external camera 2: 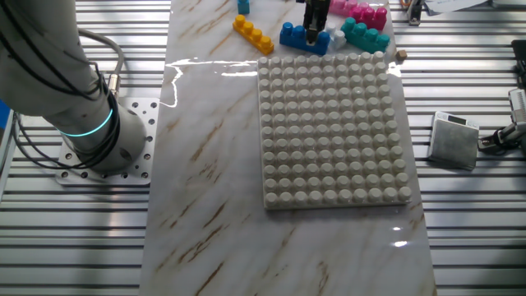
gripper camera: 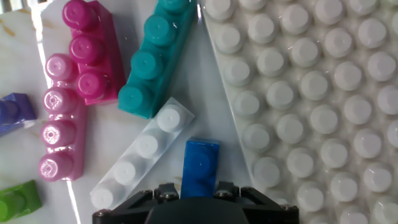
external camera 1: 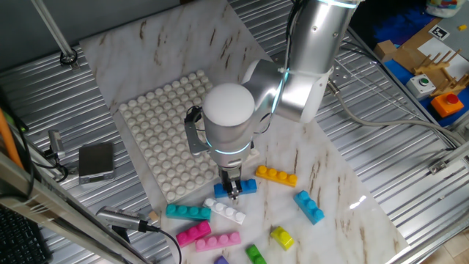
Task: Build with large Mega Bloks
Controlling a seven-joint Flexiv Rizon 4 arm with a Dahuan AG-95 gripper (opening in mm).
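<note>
**Gripper down over the blue brick**

The gripper (external camera 1: 234,192) sits right on the blue brick (external camera 1: 246,186), which lies on the marble table (external camera 1: 337,176) just off the baseplate (external camera 1: 161,132) edge, beside the white brick (gripper camera: 142,152). Whether the fingers are clamped, I can't tell.

Arm's wrist blocks part of the baseplate's right side. Blue brick (gripper camera: 200,168) runs under the gripper housing in the hand view, so can't tell the grip. Purple (gripper camera: 13,113) and green (gripper camera: 18,200) bricks cut off at left edge.
</note>
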